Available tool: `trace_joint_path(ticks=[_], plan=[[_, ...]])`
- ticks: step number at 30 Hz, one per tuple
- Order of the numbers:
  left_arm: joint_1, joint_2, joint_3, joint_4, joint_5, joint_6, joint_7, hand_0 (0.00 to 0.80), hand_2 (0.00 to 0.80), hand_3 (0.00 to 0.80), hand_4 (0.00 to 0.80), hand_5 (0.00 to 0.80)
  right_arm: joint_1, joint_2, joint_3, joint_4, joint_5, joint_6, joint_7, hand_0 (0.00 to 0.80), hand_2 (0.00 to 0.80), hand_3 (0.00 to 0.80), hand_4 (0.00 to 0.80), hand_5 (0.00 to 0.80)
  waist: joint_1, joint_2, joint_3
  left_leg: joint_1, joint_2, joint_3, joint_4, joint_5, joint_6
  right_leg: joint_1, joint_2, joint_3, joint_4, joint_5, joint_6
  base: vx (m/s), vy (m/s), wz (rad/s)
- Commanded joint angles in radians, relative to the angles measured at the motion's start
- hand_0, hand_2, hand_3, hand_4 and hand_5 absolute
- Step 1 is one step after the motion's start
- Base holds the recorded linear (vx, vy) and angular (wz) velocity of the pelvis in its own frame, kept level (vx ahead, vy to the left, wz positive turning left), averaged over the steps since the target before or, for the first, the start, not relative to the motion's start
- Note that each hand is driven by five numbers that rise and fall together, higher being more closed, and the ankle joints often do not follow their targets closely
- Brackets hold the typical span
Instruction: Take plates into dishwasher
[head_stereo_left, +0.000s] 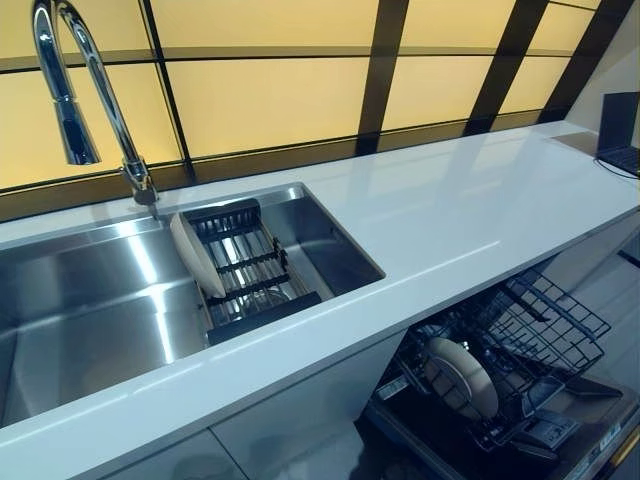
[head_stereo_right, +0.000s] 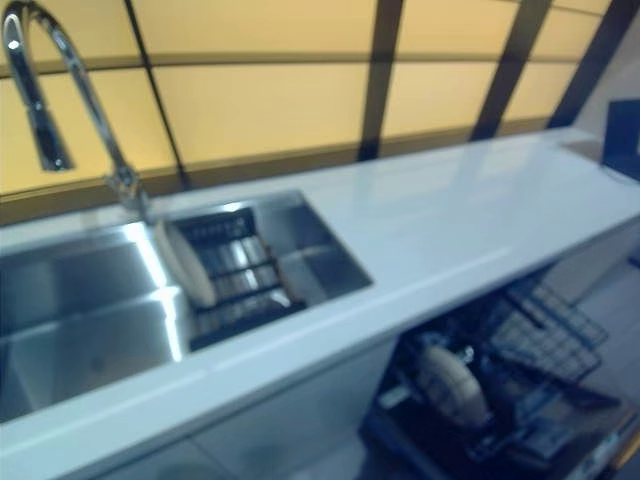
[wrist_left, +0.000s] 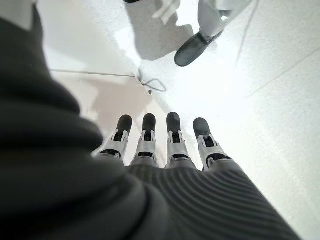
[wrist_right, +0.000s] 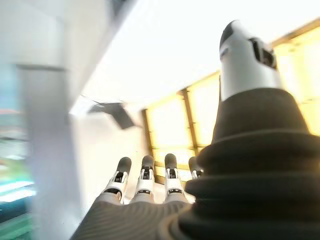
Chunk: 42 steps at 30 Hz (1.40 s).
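A white counter (head_stereo_left: 470, 210) is running along a wall of yellow panels (head_stereo_left: 270, 100), with a steel sink (head_stereo_left: 90, 300) set into it and a chrome tap (head_stereo_left: 75, 90) arching over the basin's back edge. A dark rack (head_stereo_left: 250, 275) is sitting across the right part of the sink, and one pale plate (head_stereo_left: 195, 255) is standing on edge at the rack's left end, leaning slightly. Below the counter to the right, the dishwasher (head_stereo_left: 560, 440) is standing open with its wire basket (head_stereo_left: 540, 330) pulled out, and a second plate (head_stereo_left: 460, 375) is standing upright in the basket's tines. A laptop (head_stereo_left: 620, 130) is sitting at the counter's far right end. Neither hand is showing in the head views. In its own wrist view, the left hand (wrist_left: 165, 145) is hanging with fingers straight and side by side, holding nothing, pointing at a pale floor (wrist_left: 270, 115) where the robot's own foot is showing. The right hand (wrist_right: 145, 182) is likewise holding nothing, fingers straight and thumb (wrist_right: 245, 55) standing apart, pointing towards the yellow panels.
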Motion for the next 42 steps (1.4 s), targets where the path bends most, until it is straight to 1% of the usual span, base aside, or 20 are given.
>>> trace_joint_path(ticks=[1, 2, 3, 7, 11, 14, 17, 21, 25, 28, 29, 31, 32, 34, 38, 42], plan=[[-0.01, 0.033, -0.038, 0.03, -0.019, -0.015, 0.002, 0.0, 0.0, 0.0, 0.0, 0.0, -0.206, 0.011, 0.094, -0.027, -0.07, -0.065, -0.122, 0.0, 0.0, 0.0, 0.0, 0.0, 0.056, -0.037, -0.009, -0.041, 0.001, -0.091, 0.002, -0.025, 0.007, 0.081, 0.045, -0.001, 0.003, -0.127, 0.055, 0.029, 0.036, 0.23], [-0.007, 0.03, -0.039, 0.029, -0.017, -0.016, 0.003, 0.0, 0.0, 0.0, 0.0, 0.0, -0.228, 0.018, 0.114, -0.041, -0.083, -0.063, -0.134, 0.0, 0.0, 0.0, 0.0, 0.0, 0.061, -0.037, -0.008, -0.042, 0.0, -0.095, 0.002, -0.024, 0.007, 0.082, 0.044, -0.004, 0.003, -0.128, 0.054, 0.036, 0.04, 0.21], [-0.001, 0.025, -0.044, 0.026, -0.02, -0.015, 0.003, 0.0, 0.0, 0.0, 0.0, 0.0, -0.289, 0.034, 0.169, -0.07, -0.112, -0.085, -0.162, 0.0, 0.0, 0.0, 0.0, 0.0, 0.068, -0.035, -0.007, -0.043, -0.001, -0.104, 0.002, -0.022, 0.007, 0.084, 0.043, -0.009, 0.003, -0.131, 0.053, 0.045, 0.046, 0.21], [0.008, 0.009, -0.053, 0.019, -0.018, -0.011, -0.003, 0.0, 0.0, 0.0, 0.0, 0.0, -0.412, 0.081, 0.285, -0.157, -0.209, -0.085, -0.192, 0.0, 0.0, 0.0, 0.0, 0.0, 0.093, -0.031, -0.004, -0.054, -0.007, -0.132, 0.002, -0.013, 0.007, 0.086, 0.038, -0.033, 0.003, -0.135, 0.051, 0.052, 0.053, 0.23], [0.011, -0.001, -0.069, 0.012, -0.03, -0.011, -0.002, 0.0, 0.0, 0.0, 0.0, 0.0, -0.477, 0.109, 0.364, -0.166, -0.265, -0.117, -0.206, 0.0, 0.0, 0.0, 0.0, 0.0, 0.117, -0.029, 0.007, -0.073, -0.013, -0.156, 0.002, -0.002, 0.006, 0.079, 0.03, -0.061, 0.003, -0.135, 0.05, 0.029, 0.061, 0.31], [0.002, -0.004, -0.065, 0.012, -0.077, 0.008, 0.008, 0.0, 0.0, 0.0, 0.0, 0.0, -0.537, 0.146, 0.435, -0.147, -0.286, -0.164, -0.245, 0.0, 0.0, 0.0, 0.0, 0.0, 0.142, -0.029, 0.024, -0.092, -0.022, -0.184, 0.002, 0.005, 0.005, 0.072, 0.02, -0.087, 0.003, -0.134, 0.051, 0.032, 0.08, 0.34], [-0.009, 0.001, -0.061, 0.01, -0.081, 0.014, 0.003, 0.0, 0.0, 0.0, 0.0, 0.0, -0.58, 0.185, 0.482, -0.156, -0.317, -0.155, -0.273, 0.0, 0.0, 0.0, 0.0, 0.0, 0.162, -0.029, 0.047, -0.118, -0.03, -0.21, 0.002, 0.016, 0.008, 0.056, 0.013, -0.105, 0.003, -0.128, 0.05, 0.007, 0.074, 0.27], [-0.03, 0.008, -0.061, 0.004, -0.1, 0.02, 0.001, 0.0, 0.0, 0.0, 0.0, 0.0, -0.618, 0.22, 0.529, -0.159, -0.356, -0.152, -0.29, 0.0, 0.0, 0.0, 0.0, 0.0, 0.175, -0.024, 0.078, -0.148, -0.038, -0.235, 0.002, 0.031, 0.011, 0.033, 0.006, -0.117, 0.003, -0.12, 0.049, -0.006, 0.072, 0.32], [-0.045, 0.015, -0.08, -0.011, -0.11, 0.022, 0.004, 0.0, 0.0, 0.0, 0.0, 0.0, -0.646, 0.254, 0.558, -0.152, -0.389, -0.128, -0.298, 0.0, 0.0, 0.0, 0.0, 0.0, 0.187, -0.017, 0.114, -0.176, -0.046, -0.256, 0.002, 0.041, 0.016, 0.009, -0.001, -0.127, 0.003, -0.111, 0.048, -0.007, 0.064, 0.25], [-0.058, 0.02, -0.09, -0.016, -0.125, 0.022, 0.008, 0.0, 0.0, 0.0, 0.0, 0.0, -0.689, 0.275, 0.598, -0.137, -0.407, -0.108, -0.314, 0.0, 0.0, 0.0, 0.0, 0.0, 0.194, -0.014, 0.139, -0.195, -0.049, -0.265, 0.002, 0.048, 0.02, -0.008, -0.004, -0.13, 0.003, -0.103, 0.048, -0.012, 0.033, 0.24], [-0.066, 0.024, -0.098, -0.021, -0.14, 0.017, 0.017, 0.0, 0.0, 0.0, 0.0, 0.0, -0.722, 0.292, 0.626, -0.125, -0.419, -0.094, -0.328, 0.0, 0.0, 0.0, 0.0, 0.0, 0.198, -0.013, 0.158, -0.209, -0.052, -0.272, 0.002, 0.052, 0.022, -0.022, -0.005, -0.131, 0.003, -0.098, 0.047, -0.013, 0.023, 0.14], [-0.072, 0.025, -0.1, -0.023, -0.143, 0.011, 0.026, 0.0, 0.0, 0.0, 0.0, 0.0, -0.743, 0.301, 0.642, -0.117, -0.423, -0.09, -0.33, 0.0, 0.0, 0.0, 0.0, 0.0, 0.199, -0.011, 0.168, -0.217, -0.053, -0.275, 0.002, 0.055, 0.023, -0.029, -0.006, -0.132, 0.003, -0.095, 0.047, -0.011, 0.021, 0.18], [-0.08, 0.027, -0.102, -0.028, -0.152, 0.003, 0.052, 0.0, 0.0, 0.0, 0.0, 0.0, -0.769, 0.317, 0.661, -0.114, -0.432, -0.077, -0.33, 0.0, 0.0, 0.0, 0.0, 0.0, 0.202, -0.01, 0.187, -0.23, -0.054, -0.277, 0.002, 0.059, 0.025, -0.043, -0.007, -0.131, 0.003, -0.09, 0.046, -0.006, 0.02, 0.26], [-0.085, 0.03, -0.102, -0.034, -0.161, -0.002, 0.067, 0.0, 0.0, 0.0, 0.0, 0.0, -0.794, 0.321, 0.683, -0.12, -0.43, -0.061, -0.336, 0.0, 0.0, 0.0, 0.0, 0.0, 0.203, -0.009, 0.202, -0.243, -0.054, -0.281, 0.002, 0.063, 0.026, -0.055, -0.007, -0.129, 0.003, -0.085, 0.047, -0.006, 0.017, 0.22], [-0.094, 0.031, -0.103, -0.04, -0.181, -0.006, 0.068, 0.0, 0.0, 0.0, 0.0, 0.0, -0.831, 0.335, 0.711, -0.127, -0.44, -0.04, -0.349, 0.0, 0.0, 0.0, 0.0, 0.0, 0.205, -0.007, 0.23, -0.263, -0.056, -0.286, 0.002, 0.07, 0.025, -0.077, -0.01, -0.129, 0.005, -0.077, 0.049, -0.001, 0.013, 0.13], [-0.101, 0.03, -0.109, -0.045, -0.188, -0.011, 0.068, 0.0, 0.0, 0.0, 0.0, 0.0, -0.864, 0.341, 0.732, -0.133, -0.442, -0.041, -0.354, 0.0, 0.0, 0.0, 0.0, 0.0, 0.207, -0.005, 0.246, -0.274, -0.056, -0.288, 0.002, 0.073, 0.026, -0.092, -0.013, -0.131, 0.013, -0.077, 0.05, -0.001, 0.008, 0.02]])
